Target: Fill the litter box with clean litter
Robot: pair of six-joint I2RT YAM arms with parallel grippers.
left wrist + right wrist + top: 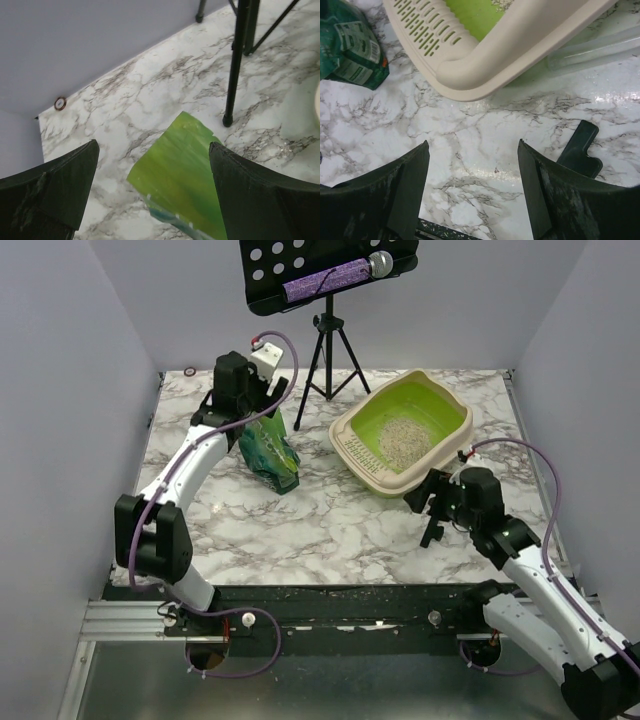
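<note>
Green bag (268,453) beneath wide-open left tool (262,408), right tool (430,502) apart, empty, near litter box (352,432)

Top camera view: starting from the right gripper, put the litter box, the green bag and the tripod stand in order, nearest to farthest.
From the right gripper, whose jaws stand open:
1. The litter box, just beyond it toward the back of the table.
2. The green bag, across the table to the left, standing under the left gripper.
3. The tripod stand, at the back, left of the box, slightly farther than the bag.
</note>
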